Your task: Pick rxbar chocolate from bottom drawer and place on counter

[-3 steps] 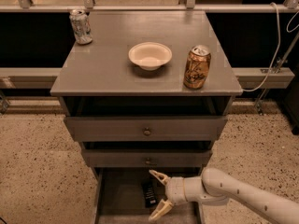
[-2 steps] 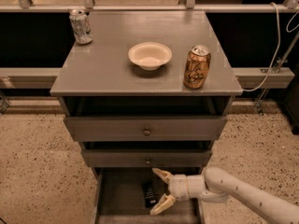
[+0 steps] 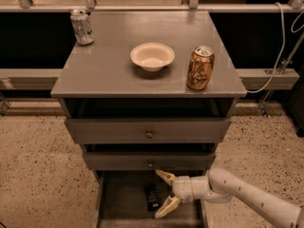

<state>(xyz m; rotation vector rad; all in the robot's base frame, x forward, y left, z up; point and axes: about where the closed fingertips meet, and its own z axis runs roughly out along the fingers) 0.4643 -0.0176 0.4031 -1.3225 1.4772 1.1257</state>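
The gripper (image 3: pixel 163 194), jaws spread wide, is hovering in the open bottom drawer (image 3: pixel 122 201) just right of the flat rxbar chocolate (image 3: pixel 151 196), likely needing to straddle the bar squarely before closing.

Only one view is given. The scene is looked at from in front of the cabinet (image 3: pixel 109 161) and from above, with the camera tilted downward, so that the tabletop (image 3: pixel 109 70) is seen whole as a receding surface and the upper drawer fronts (image 3: pixel 190 129) are seen foreshortened beneath it. The cabinet is framed near the middle and fairly close, with speckled floor (image 3: pixel 33 165) shown on both sides and a rail (image 3: pixel 142 7) running across the top edge. The bottom drawer (image 3: pixel 123 198) is cut off by the lower edge of the frame. The pincer (image 3: pixel 163 192), its fingers spread apart, is seen low in the frame over the bottom drawer, and its arm (image 3: pixel 251 201) is seen entering from the lower right corner.
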